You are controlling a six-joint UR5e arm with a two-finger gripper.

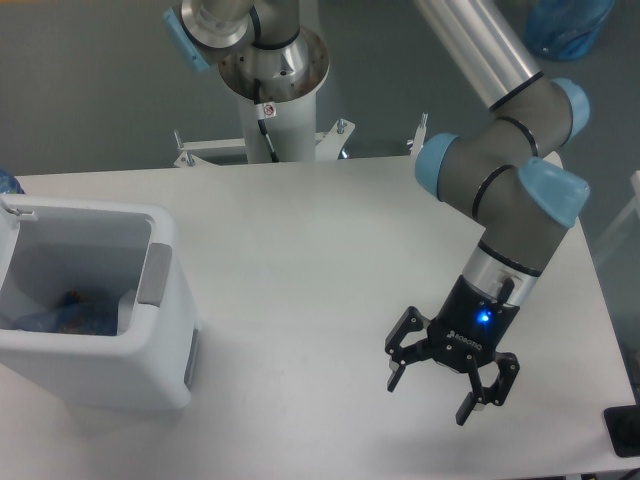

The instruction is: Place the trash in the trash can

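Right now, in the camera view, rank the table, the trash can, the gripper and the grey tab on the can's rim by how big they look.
1. Table, largest.
2. Trash can.
3. Gripper, open and empty, over the table's right side.
4. Grey tab, smallest.
No close calls; the sizes differ plainly.

Bare table (pixel 300 260) between tool (pixel 431 392) and trash can (pixel 160 330)

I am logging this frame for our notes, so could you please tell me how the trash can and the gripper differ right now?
The trash can is white and boxy, standing at the table's left edge; the gripper is black, hanging over the right side. The trash can holds something bluish inside, hard to identify; the gripper is open and holds nothing. The trash can looks much bulkier than the gripper.
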